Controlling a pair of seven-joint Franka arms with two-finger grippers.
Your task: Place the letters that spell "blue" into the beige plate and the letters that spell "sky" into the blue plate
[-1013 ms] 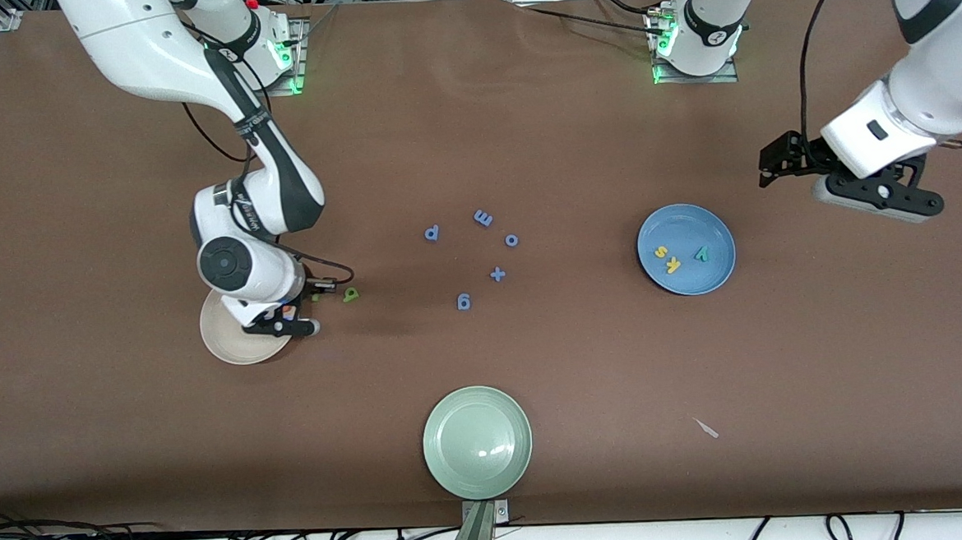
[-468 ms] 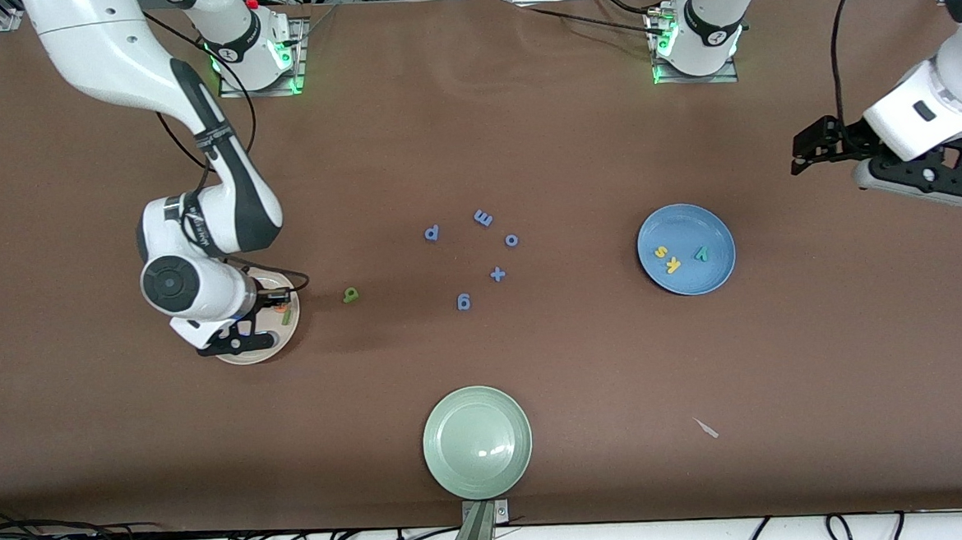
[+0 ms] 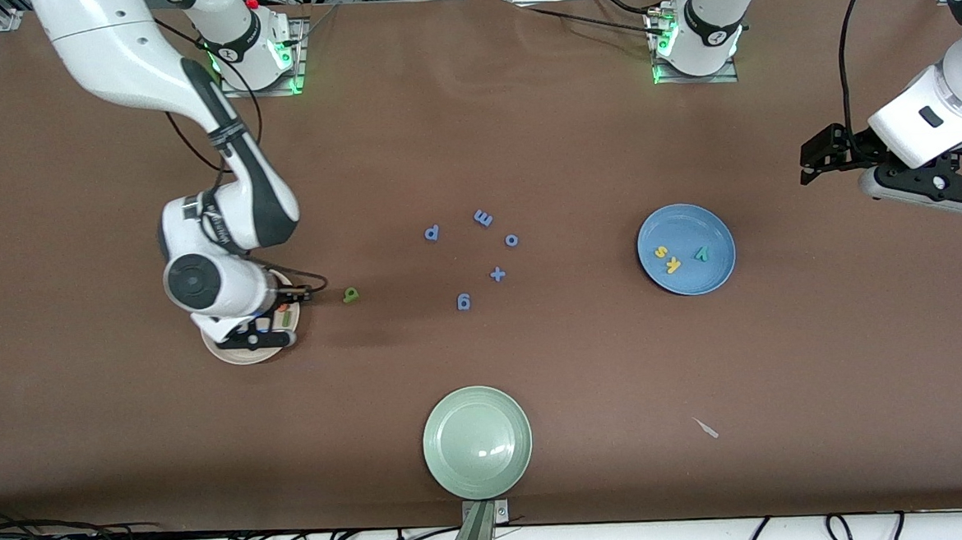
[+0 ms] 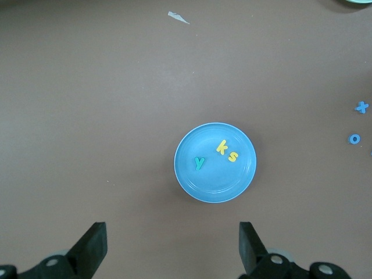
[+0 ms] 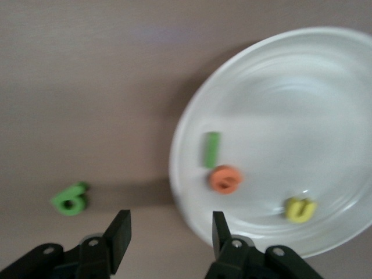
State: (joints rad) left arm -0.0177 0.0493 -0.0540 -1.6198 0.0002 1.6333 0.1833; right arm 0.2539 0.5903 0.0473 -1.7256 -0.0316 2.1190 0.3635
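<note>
The beige plate is taken as the landmark. In it, as seen in the right wrist view, lie the green l, the orange e and the yellow u; the green b is left on the table just beside the plate's rim, toward the left arm's end. The right gripper is held low over the plate's rim on that side, its fingers parted and nothing held between them. The blue plate, well apart from the beige plate toward the left arm's end, already holds the yellow s, yellow k and teal y. The left gripper waits wide open and empty, up over bare table. The main risk is judged to lie in the b: being small, light foam so near the rim, it could be nudged away or pinched askew, and the plate could be struck by a finger, so that the letters in it are scattered. The blue g, farther off, could be mistaken for it.
</note>
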